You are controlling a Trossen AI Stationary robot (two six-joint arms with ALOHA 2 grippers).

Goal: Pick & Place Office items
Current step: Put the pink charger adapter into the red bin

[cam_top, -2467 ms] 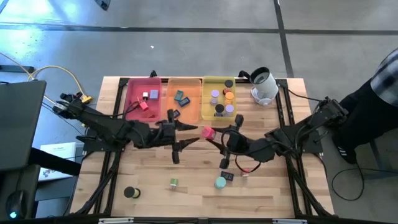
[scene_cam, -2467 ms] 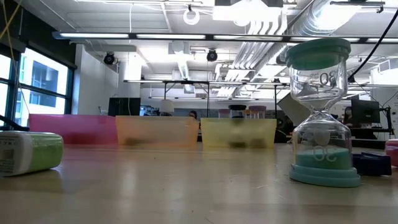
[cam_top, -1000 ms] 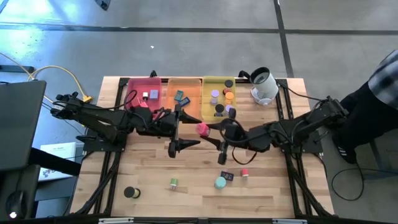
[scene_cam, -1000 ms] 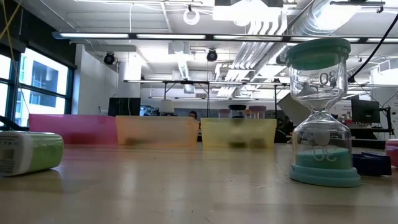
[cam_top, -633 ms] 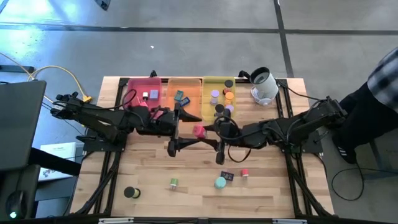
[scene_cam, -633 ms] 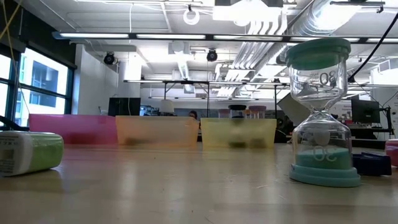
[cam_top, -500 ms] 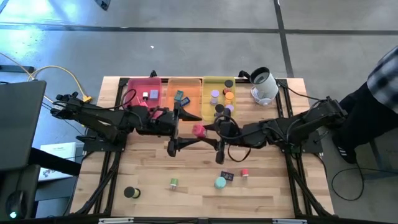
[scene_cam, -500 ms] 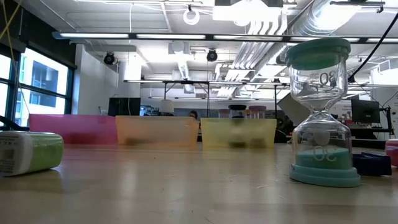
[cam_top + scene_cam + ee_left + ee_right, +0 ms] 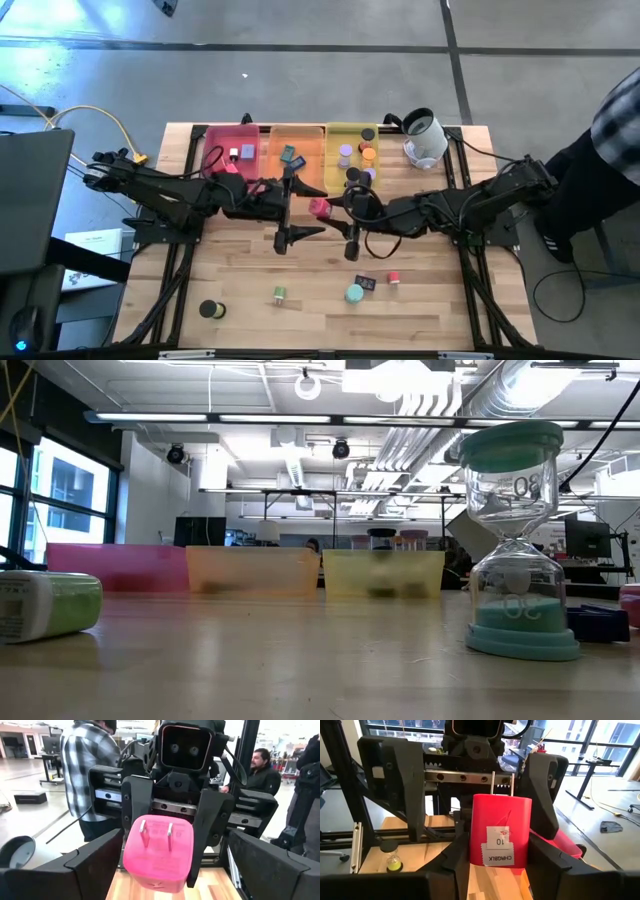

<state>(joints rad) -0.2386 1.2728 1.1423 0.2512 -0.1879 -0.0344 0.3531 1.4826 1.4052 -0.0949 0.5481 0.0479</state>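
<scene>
You have the pink plug adapter (image 9: 319, 208) clamped in the right gripper (image 9: 336, 207) above mid-table, at about 6 o'clock from the orange tray (image 9: 296, 158); its white label reads "10" over upside-down print that looks like "CHARGER", though the letters are too small to be sure. Facing it from 9 o'clock, the left gripper (image 9: 295, 207) has its fingers spread wide and does not seem to touch the adapter. The teal sand timer (image 9: 520, 541), marked "30", stands at the table's near edge.
</scene>
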